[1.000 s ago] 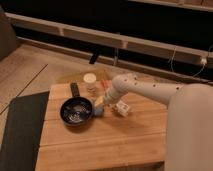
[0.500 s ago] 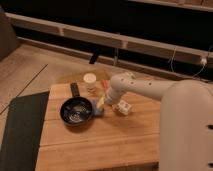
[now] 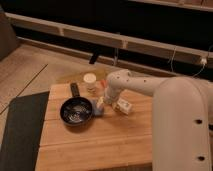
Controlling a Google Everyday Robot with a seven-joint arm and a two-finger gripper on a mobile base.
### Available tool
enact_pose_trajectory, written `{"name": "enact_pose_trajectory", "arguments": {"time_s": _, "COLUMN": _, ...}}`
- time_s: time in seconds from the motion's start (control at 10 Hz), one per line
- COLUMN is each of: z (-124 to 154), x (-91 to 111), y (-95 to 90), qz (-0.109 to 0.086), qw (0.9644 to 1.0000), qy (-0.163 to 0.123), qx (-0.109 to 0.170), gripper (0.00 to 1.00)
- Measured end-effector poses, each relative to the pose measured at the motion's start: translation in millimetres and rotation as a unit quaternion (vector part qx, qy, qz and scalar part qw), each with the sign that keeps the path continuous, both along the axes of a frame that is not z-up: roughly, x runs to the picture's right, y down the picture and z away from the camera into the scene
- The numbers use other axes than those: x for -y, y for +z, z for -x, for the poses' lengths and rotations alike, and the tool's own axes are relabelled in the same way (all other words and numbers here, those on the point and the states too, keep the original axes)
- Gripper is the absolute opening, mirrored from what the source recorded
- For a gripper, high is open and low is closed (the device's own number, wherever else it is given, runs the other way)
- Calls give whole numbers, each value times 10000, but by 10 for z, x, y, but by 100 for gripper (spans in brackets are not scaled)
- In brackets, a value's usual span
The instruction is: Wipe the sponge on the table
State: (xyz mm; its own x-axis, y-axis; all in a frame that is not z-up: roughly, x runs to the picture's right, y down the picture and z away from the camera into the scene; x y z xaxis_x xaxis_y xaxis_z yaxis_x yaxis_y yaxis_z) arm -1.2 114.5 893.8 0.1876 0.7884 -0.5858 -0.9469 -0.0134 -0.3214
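Observation:
The sponge (image 3: 98,107), a small blue-grey block, lies on the light wooden table (image 3: 90,145) right beside the black bowl's right rim. My gripper (image 3: 102,102) reaches down from the white arm (image 3: 131,83) and is partly open, a little above the sponge. The wrist hides little of the sponge's top.
A black bowl (image 3: 76,111) sits left of the sponge. A white box-like pack (image 3: 123,106) lies just right of the gripper. A small black bar (image 3: 75,89) and a white cup (image 3: 90,80) stand at the back. A dark grey mat (image 3: 20,130) borders the table's left side.
The gripper has moved only a little, and the sponge is still beside the black bowl. The other items have not moved.

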Motion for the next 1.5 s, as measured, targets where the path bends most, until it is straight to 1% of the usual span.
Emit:
{"name": "enact_pose_trajectory", "arguments": {"time_s": 0.2, "z": 56, "x": -28, "y": 63, "qz": 102, "qw": 9999, "qy": -91, "qx": 28, "gripper": 65}}
{"name": "enact_pose_trajectory", "arguments": {"time_s": 0.6, "z": 157, "x": 77, "y": 117, "qz": 102, "qw": 9994, "qy": -311, "qx": 82, "gripper": 65}}
{"name": "enact_pose_trajectory", "arguments": {"time_s": 0.7, "z": 199, "x": 80, "y": 126, "qz": 117, "qw": 9993, "qy": -342, "qx": 113, "gripper": 64}}
{"name": "enact_pose_trajectory", "arguments": {"time_s": 0.8, "z": 216, "x": 68, "y": 133, "qz": 138, "qw": 9992, "qy": -344, "qx": 125, "gripper": 60}}
{"name": "enact_pose_trajectory", "arguments": {"time_s": 0.9, "z": 239, "x": 32, "y": 146, "qz": 189, "qw": 9992, "qy": -333, "qx": 142, "gripper": 47}}
{"name": "enact_pose_trajectory", "arguments": {"time_s": 1.1, "z": 285, "x": -2, "y": 154, "qz": 236, "qw": 9991, "qy": -303, "qx": 177, "gripper": 27}}
{"name": "enact_pose_trajectory", "arguments": {"time_s": 1.2, "z": 281, "x": -10, "y": 158, "qz": 249, "qw": 9991, "qy": -296, "qx": 175, "gripper": 19}}
{"name": "enact_pose_trajectory", "arguments": {"time_s": 1.3, "z": 273, "x": -19, "y": 162, "qz": 264, "qw": 9991, "qy": -279, "qx": 171, "gripper": 9}}
{"name": "enact_pose_trajectory", "arguments": {"time_s": 1.4, "z": 270, "x": -27, "y": 160, "qz": 274, "qw": 9991, "qy": -277, "qx": 168, "gripper": 1}}
{"name": "enact_pose_trajectory", "arguments": {"time_s": 1.5, "z": 264, "x": -36, "y": 151, "qz": 287, "qw": 9991, "qy": -280, "qx": 142, "gripper": 0}}
